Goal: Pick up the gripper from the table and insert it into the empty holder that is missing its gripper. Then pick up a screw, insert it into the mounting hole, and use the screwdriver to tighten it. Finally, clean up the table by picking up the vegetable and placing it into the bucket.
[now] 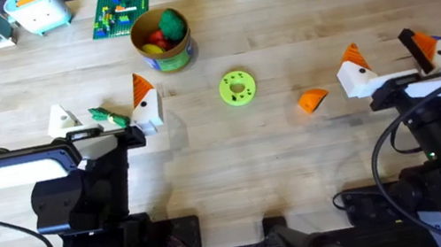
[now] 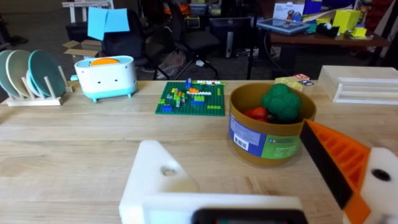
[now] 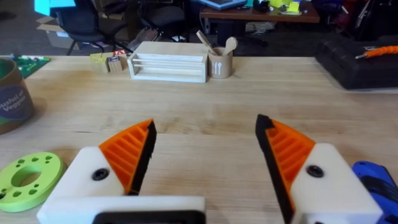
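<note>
The small loose orange ribbed plastic wedge (image 1: 313,100) lies on the pale wooden counter (image 1: 210,170), just right of the flat lime-green disc with holes (image 1: 238,87). Well left of that disc, the left tool (image 1: 107,115) stands released, its cream-white holder block (image 1: 63,120) bare, the small green leafy toy vegetable (image 1: 108,116) between its fingers. Right of the disc, the right tool (image 1: 394,63) is released too.

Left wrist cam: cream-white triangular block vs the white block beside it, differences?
The cream-white triangular plastic block is bare; the white plastic block carries an orange ribbed wedge. The cream block looks brighter, the white block duller. Both show one round hole.
</note>
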